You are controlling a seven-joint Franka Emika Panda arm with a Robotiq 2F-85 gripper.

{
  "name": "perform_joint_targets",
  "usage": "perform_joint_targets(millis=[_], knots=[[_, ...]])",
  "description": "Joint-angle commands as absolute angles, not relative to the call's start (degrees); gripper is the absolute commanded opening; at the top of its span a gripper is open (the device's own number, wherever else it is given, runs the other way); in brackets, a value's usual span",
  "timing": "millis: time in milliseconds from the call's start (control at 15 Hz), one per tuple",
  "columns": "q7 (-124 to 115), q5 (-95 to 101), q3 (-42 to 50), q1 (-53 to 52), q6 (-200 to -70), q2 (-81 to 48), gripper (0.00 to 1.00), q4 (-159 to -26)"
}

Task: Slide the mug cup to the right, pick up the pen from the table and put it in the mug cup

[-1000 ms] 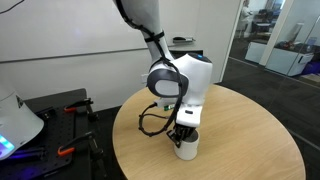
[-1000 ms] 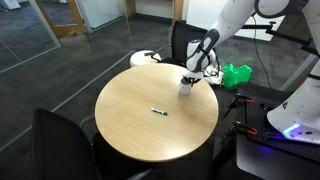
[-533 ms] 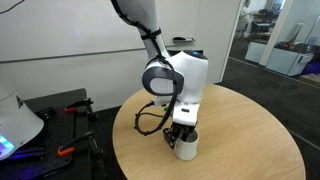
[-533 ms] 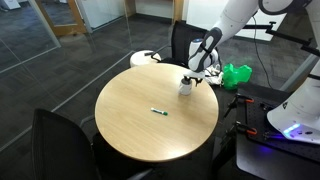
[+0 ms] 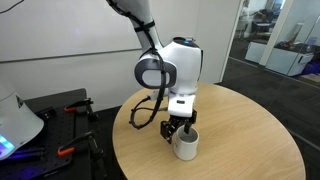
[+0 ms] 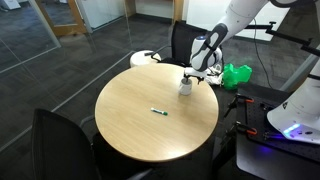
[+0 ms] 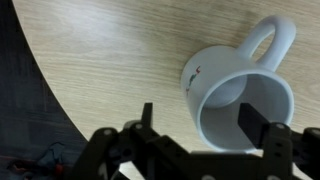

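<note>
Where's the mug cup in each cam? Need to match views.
In an exterior view: the mug cup sits bottom centre, on the left part of the table.
In an exterior view: the mug cup sits right of centre, near the table's far right edge.
Wrist view: the mug cup fills the right half, handle pointing top right.
Shared landmark: the light wood-grain table top under it.

We're watching the black two-finger gripper (image 5: 178,129) come up, still at the rim of the small white cylindrical mug (image 5: 186,148) now, and the white arm leans back, higher.
</note>
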State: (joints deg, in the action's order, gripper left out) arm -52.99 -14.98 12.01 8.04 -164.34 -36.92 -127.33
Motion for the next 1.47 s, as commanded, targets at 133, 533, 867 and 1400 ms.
perform_joint_targets(millis=[133,533,867,1400], knots=[[-51.75,-15.39,14.48,4.77,-167.78,-29.22,1.0,-134.63],[-48.59,-9.78,18.25,0.31,-166.39,-23.52,1.0,-136.44],[-44.06,-2.17,19.46,-3.33,-162.44,-19.87,1.0,-134.59],[-34.36,5.79,14.14,-5.07,-151.22,-19.28,1.0,-126.76]])
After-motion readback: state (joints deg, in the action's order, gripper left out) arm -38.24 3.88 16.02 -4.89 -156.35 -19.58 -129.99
